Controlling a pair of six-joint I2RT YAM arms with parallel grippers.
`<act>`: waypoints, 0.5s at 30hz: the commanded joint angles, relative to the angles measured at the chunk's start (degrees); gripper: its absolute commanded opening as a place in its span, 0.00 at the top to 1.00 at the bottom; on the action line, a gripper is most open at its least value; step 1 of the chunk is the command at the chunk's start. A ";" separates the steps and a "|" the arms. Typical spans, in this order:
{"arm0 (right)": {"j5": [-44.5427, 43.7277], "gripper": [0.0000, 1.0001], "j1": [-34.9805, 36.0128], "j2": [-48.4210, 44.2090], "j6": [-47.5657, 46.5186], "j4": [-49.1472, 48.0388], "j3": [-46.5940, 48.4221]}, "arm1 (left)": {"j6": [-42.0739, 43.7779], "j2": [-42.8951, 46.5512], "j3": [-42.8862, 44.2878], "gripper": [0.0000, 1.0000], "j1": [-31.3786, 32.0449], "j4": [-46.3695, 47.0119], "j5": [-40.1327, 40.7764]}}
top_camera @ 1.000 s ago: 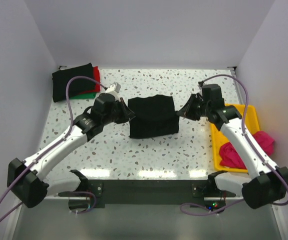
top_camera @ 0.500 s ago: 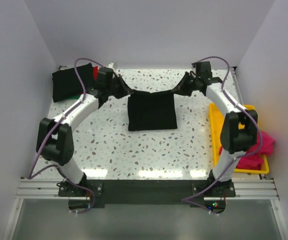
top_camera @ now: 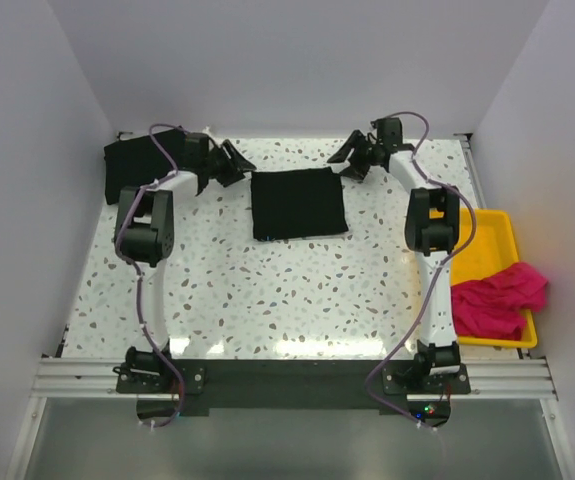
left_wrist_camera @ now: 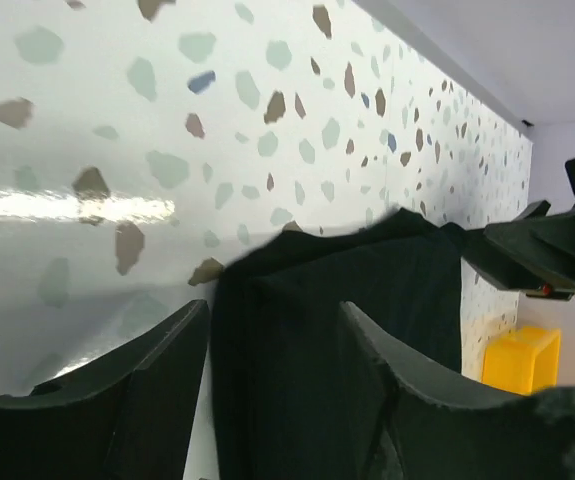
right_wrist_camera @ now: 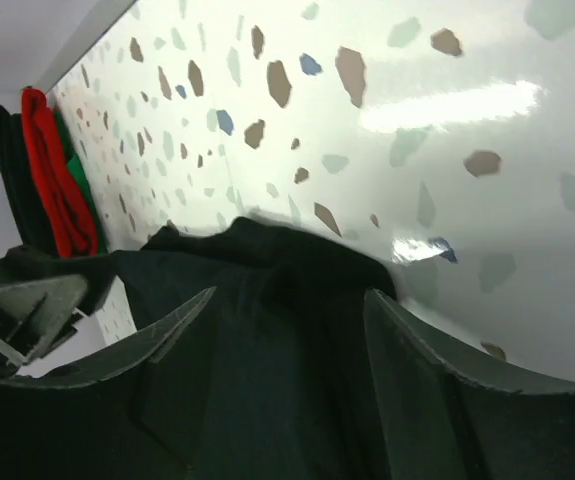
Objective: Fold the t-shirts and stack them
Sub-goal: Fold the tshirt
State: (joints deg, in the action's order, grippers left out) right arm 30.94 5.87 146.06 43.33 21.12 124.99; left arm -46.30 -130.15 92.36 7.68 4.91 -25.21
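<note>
A black t-shirt (top_camera: pixel 298 203) lies folded into a flat rectangle at the back middle of the table. My left gripper (top_camera: pixel 235 165) hovers at its back left corner and my right gripper (top_camera: pixel 345 164) at its back right corner. Both stand open. In the left wrist view the black cloth (left_wrist_camera: pixel 347 270) lies between and beyond the spread fingers (left_wrist_camera: pixel 167 350); the right wrist view shows the same cloth (right_wrist_camera: pixel 287 330). A black-topped stack (top_camera: pixel 132 168) sits back left, with red (right_wrist_camera: pixel 52 170) and green (right_wrist_camera: pixel 83 190) shirts in it. A magenta-pink shirt (top_camera: pixel 497 300) spills over the yellow tray.
The yellow tray (top_camera: pixel 490 235) stands along the right edge of the table. White walls close in the back and both sides. Both arms stretch far toward the back wall, their purple cables looping above them.
Both grippers carried the black shirt's far edge toward the back wall, the cloth settled flat and smaller, and both jaws opened and let it go.
</note>
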 commanded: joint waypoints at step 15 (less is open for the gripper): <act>-8.79 0.46 8.09 -18.72 -6.86 -8.03 -20.49 | 1.83 11.15 -4.90 0.91 8.66 -0.95 8.86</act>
State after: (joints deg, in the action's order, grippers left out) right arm 23.42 10.70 127.22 38.02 16.19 105.12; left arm -45.36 -119.81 89.19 13.32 5.17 -19.99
